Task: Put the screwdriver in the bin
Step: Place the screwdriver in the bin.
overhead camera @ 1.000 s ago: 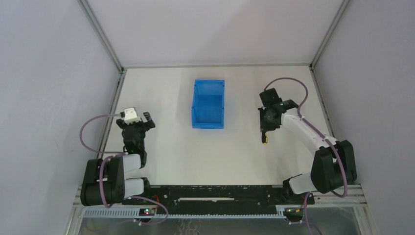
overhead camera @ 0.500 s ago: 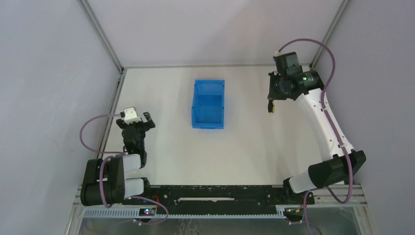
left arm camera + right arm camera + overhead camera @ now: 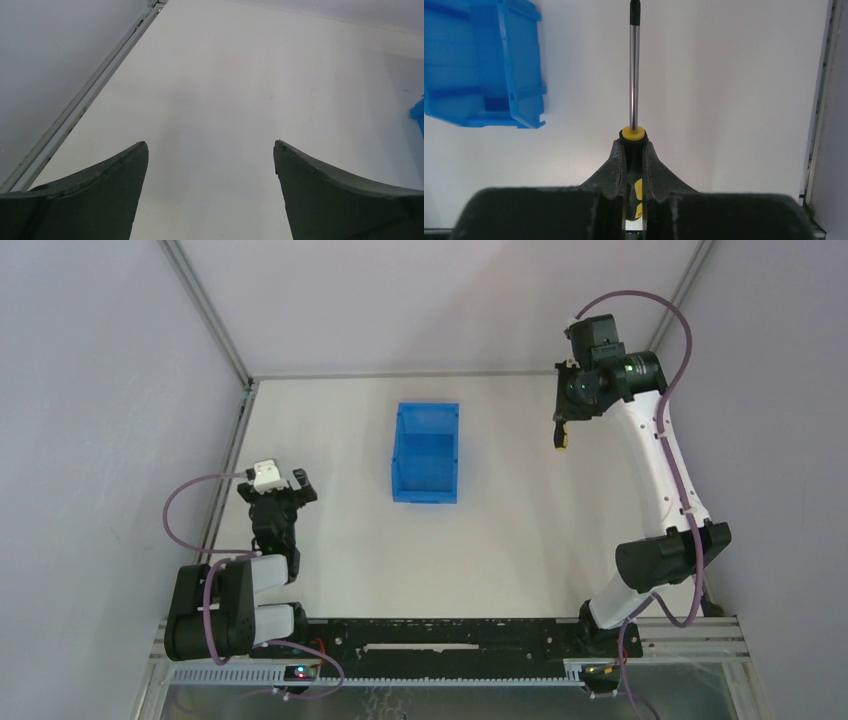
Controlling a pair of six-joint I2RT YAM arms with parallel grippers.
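My right gripper (image 3: 633, 145) is shut on the black and yellow handle of the screwdriver (image 3: 634, 75); its thin metal shaft points straight out ahead. In the top view the right gripper (image 3: 561, 430) is raised high at the far right, with the screwdriver (image 3: 561, 440) hanging below it. The blue bin (image 3: 427, 452) stands on the table's middle, well to the left of that gripper; it also shows at the upper left of the right wrist view (image 3: 481, 62). My left gripper (image 3: 210, 150) is open and empty, low over the table at the left (image 3: 297, 483).
The cell's metal frame rails run along the table's left edge (image 3: 90, 95) and right edge (image 3: 821, 100). Grey walls close in the left, back and right sides. A blue corner of the bin (image 3: 418, 112) shows at the right edge of the left wrist view.
My right arm has lifted the screwdriver off the table and carried it up and toward the far right. The left arm has not moved.
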